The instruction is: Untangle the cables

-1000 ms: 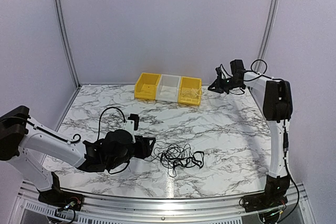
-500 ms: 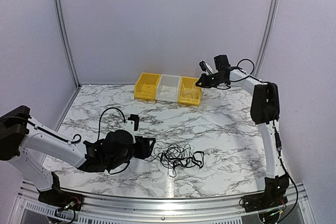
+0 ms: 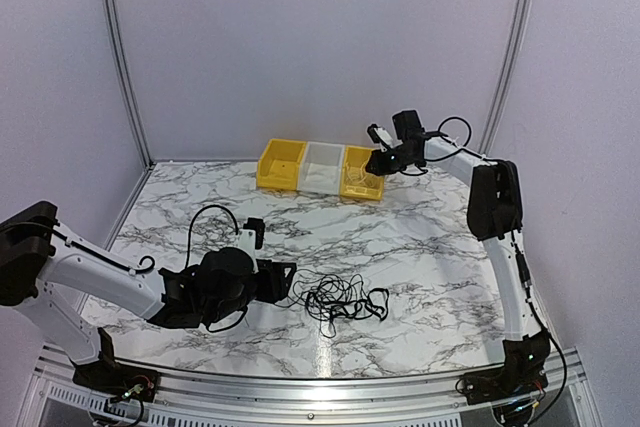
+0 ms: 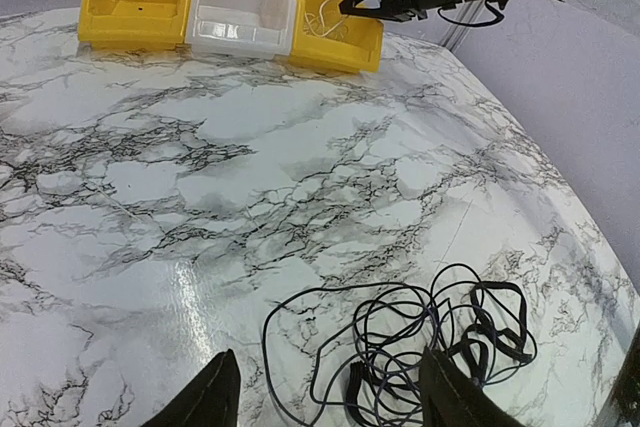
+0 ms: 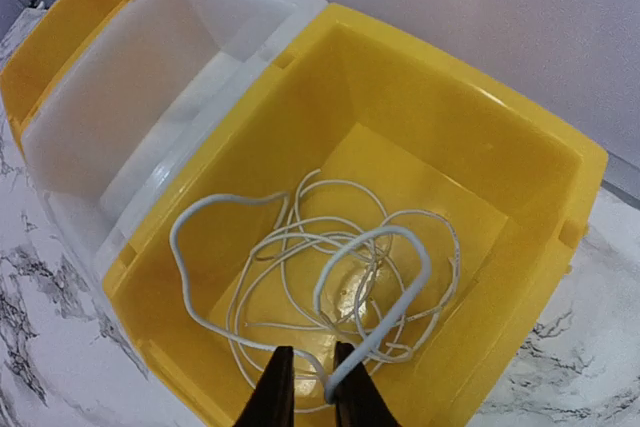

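The right arm (image 3: 490,197) has swung in from the far right corner. The right gripper (image 3: 374,160) now hangs over the end yellow bin (image 5: 520,207). A white cord (image 5: 384,233) lies coiled directly beneath its tips, which have parted a crack.

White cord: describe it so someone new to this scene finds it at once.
Three bins sit in a row at the table's far edge. The white cord lies coiled in the right yellow bin. The other cables are black, tangled on the table up front.

A robot lab cell: plain white walls (image 3: 320,47), aluminium rails (image 3: 300,388), marble-patterned table (image 3: 430,237).
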You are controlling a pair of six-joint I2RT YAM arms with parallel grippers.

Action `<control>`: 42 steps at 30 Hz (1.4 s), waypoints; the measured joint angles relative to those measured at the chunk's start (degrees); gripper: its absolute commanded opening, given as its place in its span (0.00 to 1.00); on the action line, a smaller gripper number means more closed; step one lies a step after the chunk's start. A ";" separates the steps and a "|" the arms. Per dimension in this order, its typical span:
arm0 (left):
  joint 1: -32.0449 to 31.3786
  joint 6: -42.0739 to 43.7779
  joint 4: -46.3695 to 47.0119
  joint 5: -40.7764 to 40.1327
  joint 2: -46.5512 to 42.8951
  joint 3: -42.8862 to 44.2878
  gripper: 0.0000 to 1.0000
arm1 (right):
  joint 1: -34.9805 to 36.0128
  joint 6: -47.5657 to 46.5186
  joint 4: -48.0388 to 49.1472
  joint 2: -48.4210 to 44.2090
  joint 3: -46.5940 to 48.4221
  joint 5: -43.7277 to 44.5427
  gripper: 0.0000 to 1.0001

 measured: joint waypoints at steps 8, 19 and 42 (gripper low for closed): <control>0.02 0.22 0.00 -0.04 0.00 -0.02 0.63 | 0.24 -2.89 -2.29 -5.62 -4.90 5.68 0.48; 0.00 2.05 -1.81 -6.43 -4.07 -1.86 0.83 | 0.24 -5.79 -4.90 -19.39 -14.40 7.80 0.53; 0.13 1.01 -11.30 -11.85 -4.15 -0.22 0.76 | -1.01 -6.19 1.20 -10.03 -11.47 7.69 0.00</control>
